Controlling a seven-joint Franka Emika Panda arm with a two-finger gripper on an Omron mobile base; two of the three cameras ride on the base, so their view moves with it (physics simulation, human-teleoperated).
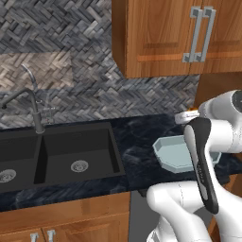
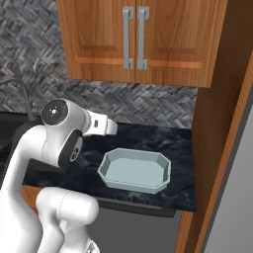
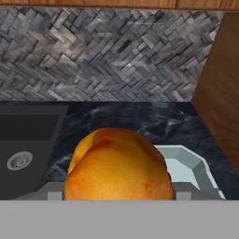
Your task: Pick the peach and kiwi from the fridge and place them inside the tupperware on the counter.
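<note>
The gripper point(image 3: 119, 193) carries the peach point(image 3: 117, 165) between its jaws, which stand spread wide around the fruit; in the hand view the fingertips show on either side of its lower edge, and the peach bulges close to the lens, orange-red with a yellower cheek at its upper left. It is nearly round, so I can't give it a long axis, though a faint crease curves down its left side. Right behind it, lower down, sits the tupperware point(image 2: 134, 170) on the counter point(image 2: 148, 138), its far right corner peeking out beside the fruit's right edge. From the right base view the tray lies with its longer side running along the counter front, and its pale floor looks bare. The hand hangs over the counter just left of the tray, near its back left corner, and a sliver of orange shows at the hand in the left base view. Farther left the black sink point(image 1: 56, 156) is sunk into the counter, with the tap point(image 1: 28, 106) behind it, the herringbone wall point(image 1: 71, 90) beyond, and wooden cabinets point(image 2: 133, 39) overhead.
</note>
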